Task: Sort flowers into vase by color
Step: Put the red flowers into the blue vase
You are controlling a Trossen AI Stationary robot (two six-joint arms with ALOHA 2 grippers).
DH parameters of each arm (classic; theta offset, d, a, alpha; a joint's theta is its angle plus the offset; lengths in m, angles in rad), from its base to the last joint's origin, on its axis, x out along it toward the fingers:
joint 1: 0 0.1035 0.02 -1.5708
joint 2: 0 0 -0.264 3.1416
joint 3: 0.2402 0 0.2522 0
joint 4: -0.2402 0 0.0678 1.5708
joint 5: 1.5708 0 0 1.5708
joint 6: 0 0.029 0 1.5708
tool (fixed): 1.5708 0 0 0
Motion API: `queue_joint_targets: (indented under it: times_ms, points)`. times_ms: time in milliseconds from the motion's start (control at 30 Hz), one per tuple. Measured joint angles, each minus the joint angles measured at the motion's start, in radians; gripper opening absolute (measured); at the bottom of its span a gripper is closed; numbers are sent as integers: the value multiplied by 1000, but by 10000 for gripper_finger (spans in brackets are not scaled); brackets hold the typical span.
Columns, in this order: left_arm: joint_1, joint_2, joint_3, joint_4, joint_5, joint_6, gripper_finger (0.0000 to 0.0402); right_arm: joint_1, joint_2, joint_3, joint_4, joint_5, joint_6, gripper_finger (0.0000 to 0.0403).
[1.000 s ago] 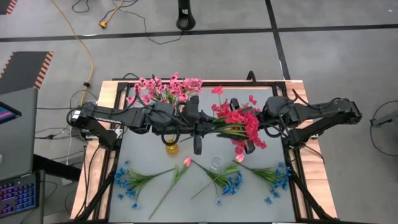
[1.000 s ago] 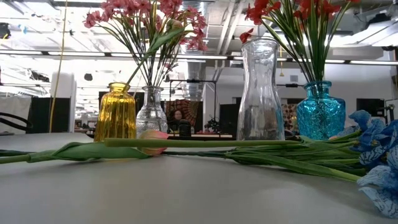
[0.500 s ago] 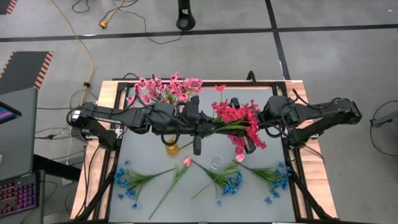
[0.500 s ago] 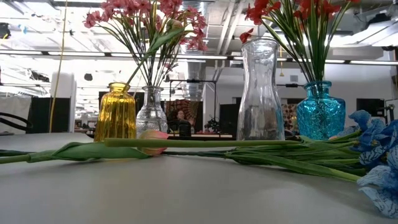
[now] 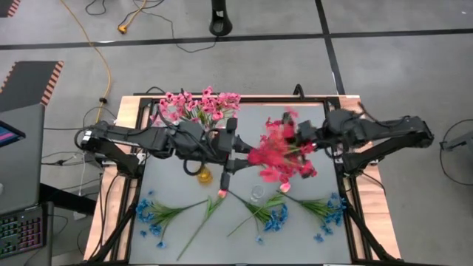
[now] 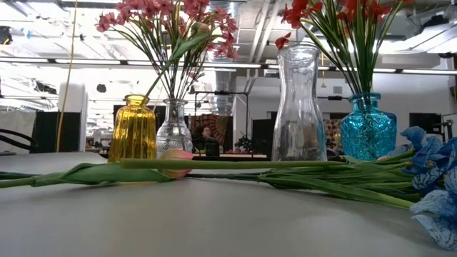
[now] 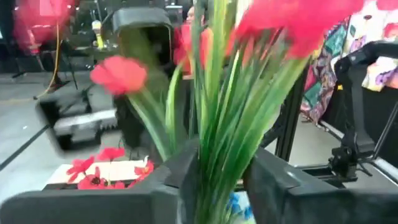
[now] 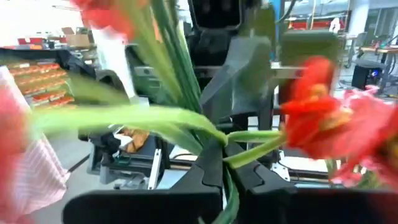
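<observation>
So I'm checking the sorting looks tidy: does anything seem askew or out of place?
The bunch of deep red artificial flowers hangs slanted in the air between the left gripper and right gripper, outside any vase. Blue sprigs lie unsorted on the grey table.

Four vases (image 6: pixel 298 103) are showing glossy ribbed glass; the tabletop (image 6: pixel 214 214) is presenting smooth, matt grey; its edge (image 5: pixel 124 111) is looking wooden.

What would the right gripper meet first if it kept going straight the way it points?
Probably the left gripper. The right gripper, shut on red flower stems, points across the table toward it, and the right wrist view shows it straight ahead; depth is unclear.
</observation>
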Motion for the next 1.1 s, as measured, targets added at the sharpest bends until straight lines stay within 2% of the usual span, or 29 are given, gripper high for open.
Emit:
queue_joint_targets:
  times_ms: [100,233,367,533,733,833,1100]
  points:
    - [1,-21,0,-56,-24,-5,132,0,-70,0,-58,0,17,24]
    - [2,-28,0,-133,-33,-6,147,1,-165,0,-151,3,31,22]
    - [2,-33,0,-159,-33,-13,148,2,-238,0,-205,17,40,23]
    - [2,-32,1,-189,-33,-19,147,2,-328,0,-307,100,49,23]
    - [2,-32,1,-209,-34,-19,146,2,-417,0,-419,108,49,23]
    - [2,-31,1,-209,-35,-19,146,1,-442,0,-471,115,44,23]
    - [2,-27,2,-217,-36,-19,146,1,-504,0,-631,232,67,23]
